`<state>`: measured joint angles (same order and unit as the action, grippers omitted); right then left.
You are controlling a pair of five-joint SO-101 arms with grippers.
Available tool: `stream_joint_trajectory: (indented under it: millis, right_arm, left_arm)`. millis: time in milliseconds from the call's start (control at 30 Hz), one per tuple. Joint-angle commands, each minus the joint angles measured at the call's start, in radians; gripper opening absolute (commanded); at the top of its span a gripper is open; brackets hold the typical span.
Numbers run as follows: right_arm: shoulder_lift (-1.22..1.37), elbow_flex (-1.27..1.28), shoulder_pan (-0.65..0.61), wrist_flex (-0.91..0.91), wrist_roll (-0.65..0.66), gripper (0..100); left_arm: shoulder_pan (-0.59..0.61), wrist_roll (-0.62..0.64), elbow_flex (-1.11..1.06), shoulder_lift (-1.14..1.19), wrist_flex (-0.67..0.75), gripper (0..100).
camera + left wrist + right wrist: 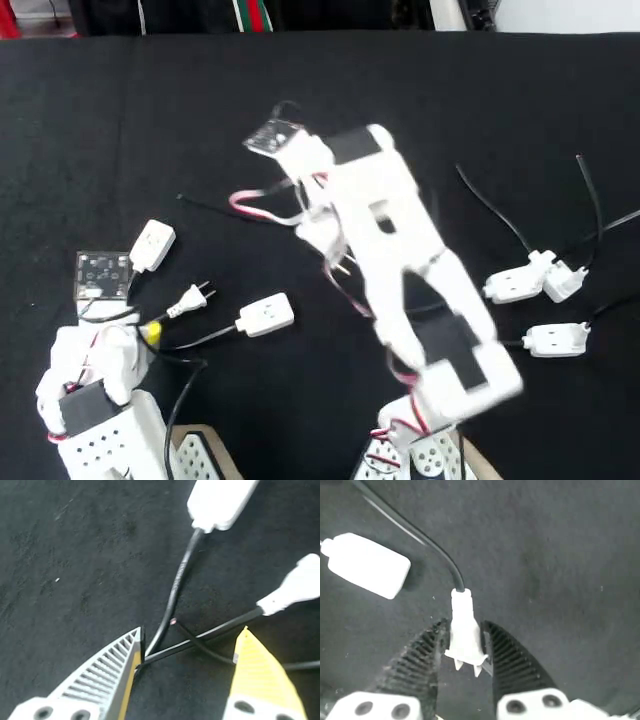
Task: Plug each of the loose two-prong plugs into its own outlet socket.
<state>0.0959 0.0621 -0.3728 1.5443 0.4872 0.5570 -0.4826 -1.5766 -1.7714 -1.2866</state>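
Four sockets (152, 245) (265, 314) (515, 285) (556, 340), three plugs (190, 298) (562, 280) (465, 630), two arms (95, 400) (400, 260).

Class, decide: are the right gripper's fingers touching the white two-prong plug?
Touching. The right wrist view shows both fingers pressed against the sides of the white plug, with no gap on either side.

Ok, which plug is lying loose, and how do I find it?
Find the left gripper, the yellow-tipped one, low on the table's left in the high view. Just past it, between the far socket and the near socket, lies the loose plug. It is slim with two bare prongs; the sockets are blocky.
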Motion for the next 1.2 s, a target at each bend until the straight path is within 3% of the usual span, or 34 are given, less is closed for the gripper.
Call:
stream_joint_trajectory:
  millis: [0,300,467,600,767,933,1167]
  right_arm:
    - [-0.331,0.398,0.049,-0.189,-0.135,1.1]
    - [-0.757,0.886,0.120,-0.451,-0.423,1.1]
    - [-0.858,1.043,0.224,-0.615,-0.543,1.1]
    - [-0.898,1.113,0.307,-0.715,-0.591,1.1]
    - [-0.917,1.155,0.333,-0.789,-0.626,1.1]
    - [-0.917,1.216,0.328,-0.901,-0.624,1.1]
    - [-0.914,1.251,0.330,-0.962,-0.621,1.1]
  left_arm:
    - [-0.147,-0.011,0.061,-0.002,-0.008,30]
    - [-0.458,-0.014,0.199,0.011,0.038,30]
    - [-0.593,-0.017,0.257,0.015,-0.058,30]
    - [-0.664,-0.015,0.383,0.123,-0.133,30]
    - [-0.705,-0.021,0.499,0.471,-0.094,30]
    - [-0.846,-0.092,0.608,0.769,-0.077,30]
    - [-0.932,-0.238,0.602,0.839,-0.014,30]
